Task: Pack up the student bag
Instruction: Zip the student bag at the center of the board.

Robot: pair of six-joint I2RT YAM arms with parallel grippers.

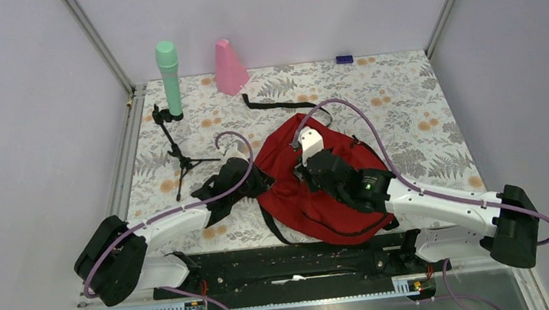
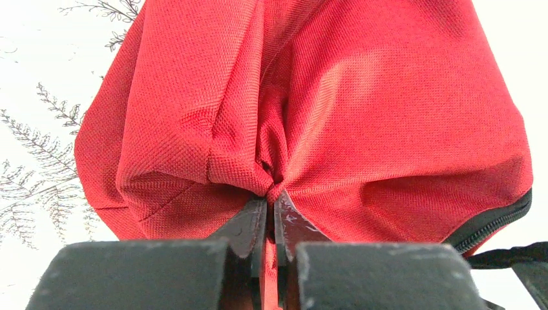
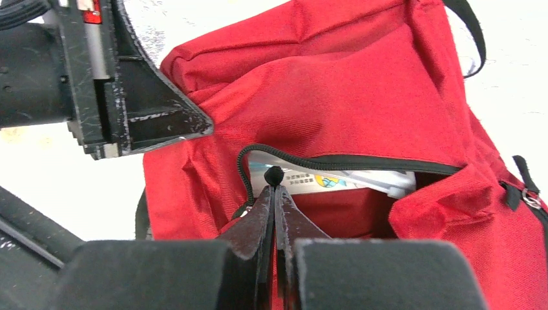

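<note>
Fern-print cloth covers the table, with pale lilac walls on 3 sides. We see the left gripper with its fingers pressed together on a pinch of red fabric at the left side of the bag, and the cloth puckers into folds at the tips. We see the right gripper closed as well, its tips nipping the black zip pull, whose cord loops up to the zip line of an open pocket. Inside that opening lies a white printed pack. The bag lies flat on the table toward the near edge, between the 2 arms, with black straps trailing from under it. Further out, a loose black strap lies on the cloth behind the bag. A small black tripod is off to the left. At the back left, a green bottle and a pink cone stand near each other, and a small blue thing sits by the back wall.
</note>
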